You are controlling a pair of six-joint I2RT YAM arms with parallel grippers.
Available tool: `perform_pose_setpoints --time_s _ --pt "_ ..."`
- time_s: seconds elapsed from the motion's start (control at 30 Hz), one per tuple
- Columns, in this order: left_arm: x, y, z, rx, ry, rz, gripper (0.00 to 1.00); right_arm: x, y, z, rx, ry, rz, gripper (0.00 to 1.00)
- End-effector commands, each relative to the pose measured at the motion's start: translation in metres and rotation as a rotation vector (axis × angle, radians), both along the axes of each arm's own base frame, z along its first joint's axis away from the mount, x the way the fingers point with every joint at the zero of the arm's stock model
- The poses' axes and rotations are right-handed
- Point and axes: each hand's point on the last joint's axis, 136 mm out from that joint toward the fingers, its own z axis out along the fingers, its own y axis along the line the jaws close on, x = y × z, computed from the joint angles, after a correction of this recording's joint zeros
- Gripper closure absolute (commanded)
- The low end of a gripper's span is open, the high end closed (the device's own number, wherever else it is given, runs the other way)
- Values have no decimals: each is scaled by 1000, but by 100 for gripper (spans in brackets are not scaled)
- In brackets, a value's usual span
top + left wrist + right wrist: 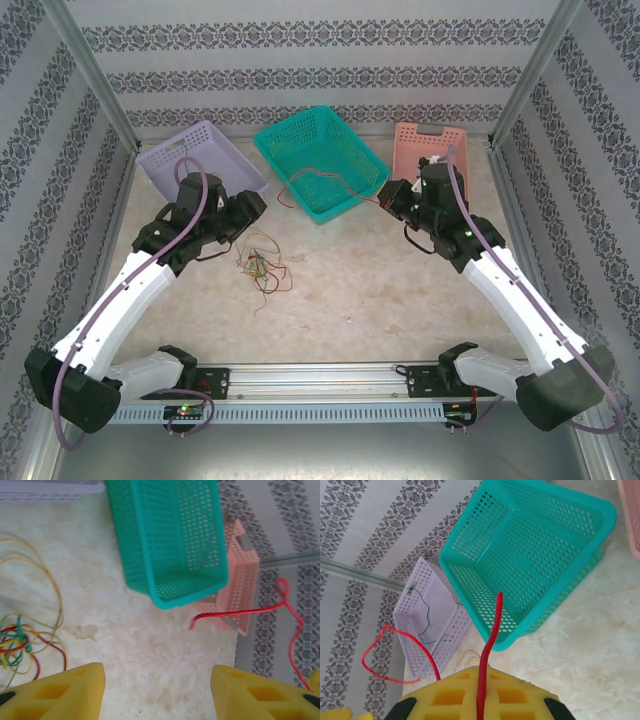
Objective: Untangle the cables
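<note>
We see the left arm reaching up from its base and bending inward, its wrist beside the near corner of the lilac perforated plastic basket (200, 155). The left gripper (157, 682) hovers above the pale marbled tabletop (400, 290), its yellow fingers (65, 692) partly open with nothing between them. The tangle of thin red, yellow and green cables (260, 265) lies loose on the tabletop near that gripper, on its base side; in the left wrist view we find it off to the left of the fingers, not touching them.

The right arm leans inward too, with the right gripper (385, 195) at the near right corner of the teal perforated plastic basket (320, 160), in front of the pink perforated plastic basket (430, 145). It is clenched on a thin red cable (492, 630), which runs out from its fingers over the teal basket. We also see a thin dark green cable (424, 617) lying in the lilac basket.
</note>
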Motion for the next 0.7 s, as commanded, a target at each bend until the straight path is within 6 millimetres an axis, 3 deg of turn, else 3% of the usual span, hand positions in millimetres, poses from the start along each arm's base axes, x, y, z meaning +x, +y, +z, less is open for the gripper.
perform_pose_setpoints --time_s 0.0,0.07,0.3,0.43,0.67 --pt "3 -27 24 -8 -130 -187 43 6 2 15 -7 -14 34 100" --pt "3 -34 22 36 -152 -266 42 7 4 12 -14 22 56 100" --pt "6 -26 -5 286 -161 -403 40 6 12 4 -6 149 129 100" --pt "14 -28 -2 294 -213 -400 39 4 18 -1 14 213 148 100" --pt "20 -30 -16 286 -207 -386 39 -2 23 -7 96 316 124 100"
